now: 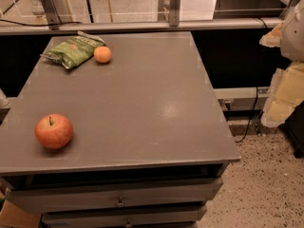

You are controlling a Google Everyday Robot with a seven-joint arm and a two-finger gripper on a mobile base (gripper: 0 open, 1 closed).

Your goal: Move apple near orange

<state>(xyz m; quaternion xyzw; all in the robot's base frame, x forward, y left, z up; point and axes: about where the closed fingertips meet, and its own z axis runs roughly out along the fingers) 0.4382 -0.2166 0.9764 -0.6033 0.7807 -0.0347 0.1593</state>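
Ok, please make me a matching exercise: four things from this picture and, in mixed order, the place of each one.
Things:
1 apple
2 orange
3 green bag
4 gripper

Places:
A beyond the right side of the table, at the picture's edge
B front left of the table, alone
C far left of the table, lying flat
D just right of the bag

Pairs: 1-B, 2-D, 3-C, 4-A
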